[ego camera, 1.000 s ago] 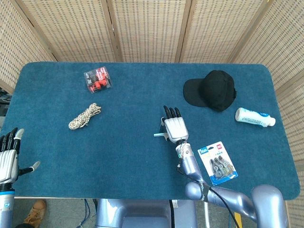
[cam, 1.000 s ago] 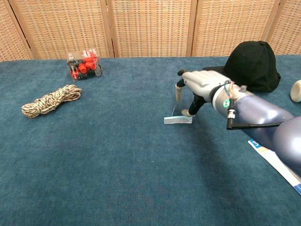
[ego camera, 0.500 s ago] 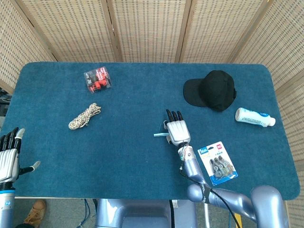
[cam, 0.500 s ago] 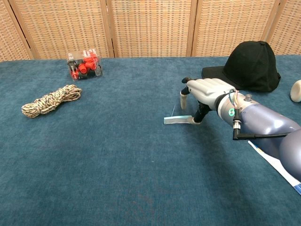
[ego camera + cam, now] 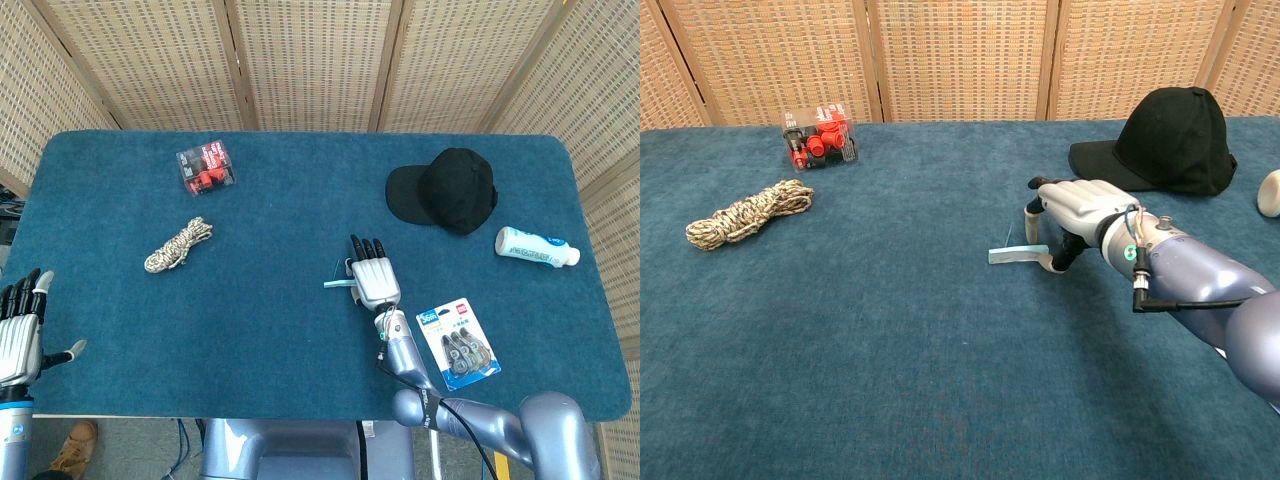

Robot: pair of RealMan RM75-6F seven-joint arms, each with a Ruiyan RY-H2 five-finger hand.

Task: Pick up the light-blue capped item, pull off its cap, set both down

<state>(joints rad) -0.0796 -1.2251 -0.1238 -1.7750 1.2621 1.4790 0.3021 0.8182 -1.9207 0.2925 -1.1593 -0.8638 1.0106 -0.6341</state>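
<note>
The light-blue capped item [image 5: 338, 284] [image 5: 1015, 255] is a thin flat stick lying on the blue table [image 5: 260, 330], with a fine pin standing up near its left end. My right hand [image 5: 373, 277] [image 5: 1080, 205] hovers low over its right end, palm down and fingers apart. Its thumb tip [image 5: 1045, 263] touches the item's right end, while the other fingers [image 5: 1033, 207] stay above the cloth. Nothing is lifted. My left hand [image 5: 20, 330] is open, fingers spread, at the table's front left edge, and shows in the head view only.
A black cap [image 5: 445, 188] [image 5: 1160, 140] lies behind the right hand. A white bottle [image 5: 536, 246] lies at the far right and a correction-tape pack [image 5: 458, 343] at the front right. A rope coil [image 5: 178, 245] [image 5: 748, 213] and a red-filled box [image 5: 207, 168] [image 5: 820, 137] lie at the left.
My right hand has sunk lower and drawn back a little toward me, its thumb settling at the item's right end. The item and my left hand have stayed put.
</note>
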